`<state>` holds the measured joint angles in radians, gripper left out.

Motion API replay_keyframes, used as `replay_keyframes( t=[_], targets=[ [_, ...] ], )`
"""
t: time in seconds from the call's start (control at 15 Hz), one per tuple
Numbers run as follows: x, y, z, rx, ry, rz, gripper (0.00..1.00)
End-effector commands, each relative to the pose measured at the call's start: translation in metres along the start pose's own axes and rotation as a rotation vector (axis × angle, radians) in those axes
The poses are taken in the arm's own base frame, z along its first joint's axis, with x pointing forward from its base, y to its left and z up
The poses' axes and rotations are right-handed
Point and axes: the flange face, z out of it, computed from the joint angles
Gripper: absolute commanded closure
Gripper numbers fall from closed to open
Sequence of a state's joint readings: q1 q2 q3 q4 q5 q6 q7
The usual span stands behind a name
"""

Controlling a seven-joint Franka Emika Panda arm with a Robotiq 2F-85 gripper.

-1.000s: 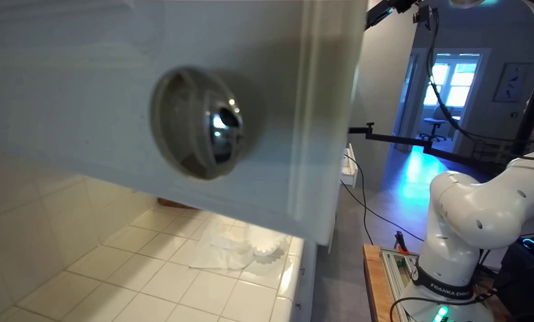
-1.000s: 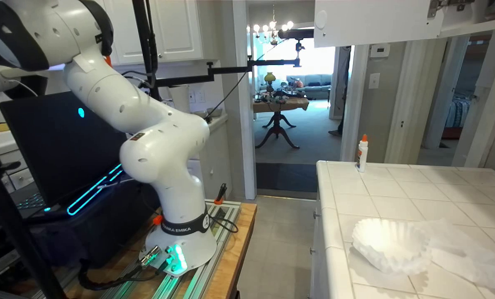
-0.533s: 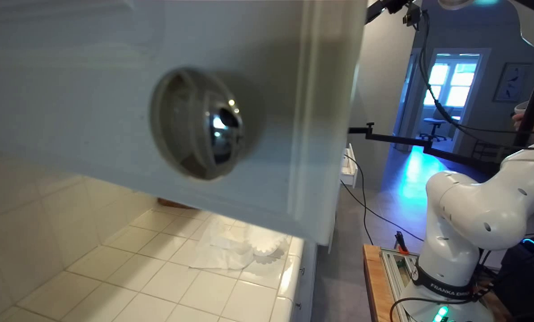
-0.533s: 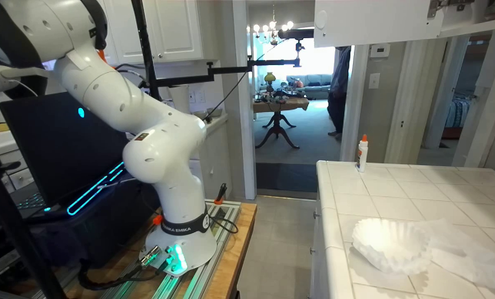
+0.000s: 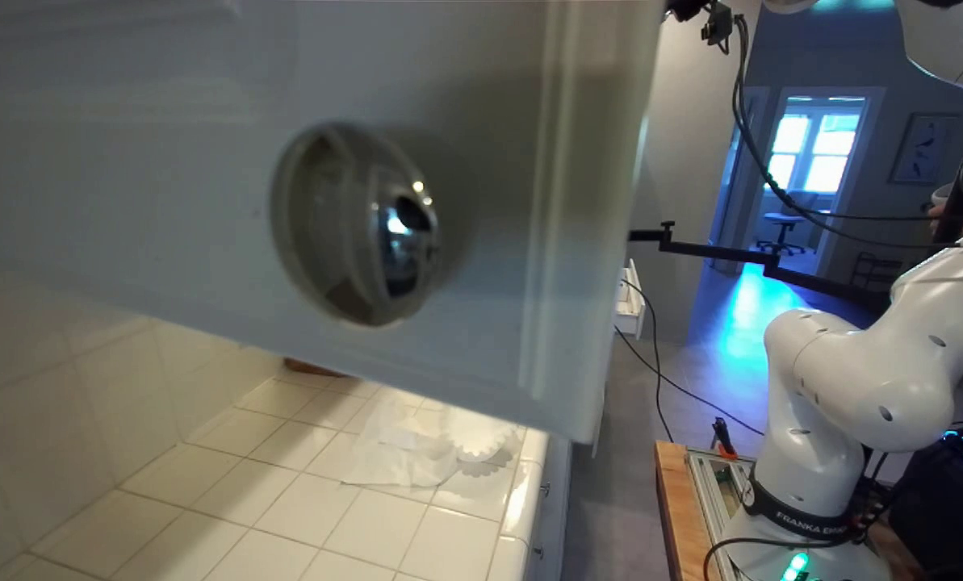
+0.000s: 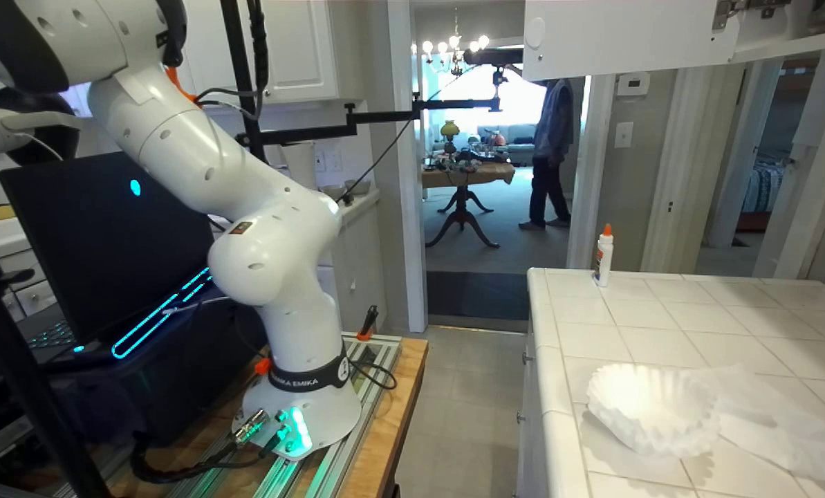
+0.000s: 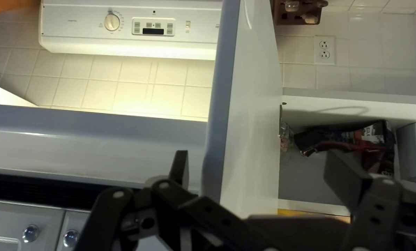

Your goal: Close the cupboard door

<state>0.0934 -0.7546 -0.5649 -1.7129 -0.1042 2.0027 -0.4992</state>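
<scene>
As the leftmost finger [image 7: 180, 169] of the gripper [image 7: 262, 170] is showing on the outer side of the cupboard door [image 7: 249, 111] in the wrist view, the rightmost is showing on the inner side, the two standing wide apart and gripping nothing. Whether either is touching the panel, I cannot tell. That spread is probably leaving room for the door's edge, the outer finger being placed to push it shut. Farther right, the open cupboard [image 7: 385, 108] is holding a dark bag [image 7: 350, 143] and a grey box [image 7: 415, 153], presumably stored there.

In an exterior view, the arm [image 6: 267, 228] is standing at left; the door is hanging open at upper right, its free edge pointing towards the arm, its hinge [image 6: 727, 12] sitting opposite. Its top is lying out of frame; its long axis is probably running upright.
</scene>
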Motion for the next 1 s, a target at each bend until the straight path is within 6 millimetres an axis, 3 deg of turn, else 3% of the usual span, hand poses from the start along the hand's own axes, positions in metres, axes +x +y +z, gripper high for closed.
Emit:
replay_keyframes(
  t=[0.0,0.93],
  targets=[
    [0.009,0.005,-0.002,0.023,0.003,-0.038,0.0],
    [0.007,-0.023,0.003,0.083,-0.043,-0.211,0.0]
  ],
)
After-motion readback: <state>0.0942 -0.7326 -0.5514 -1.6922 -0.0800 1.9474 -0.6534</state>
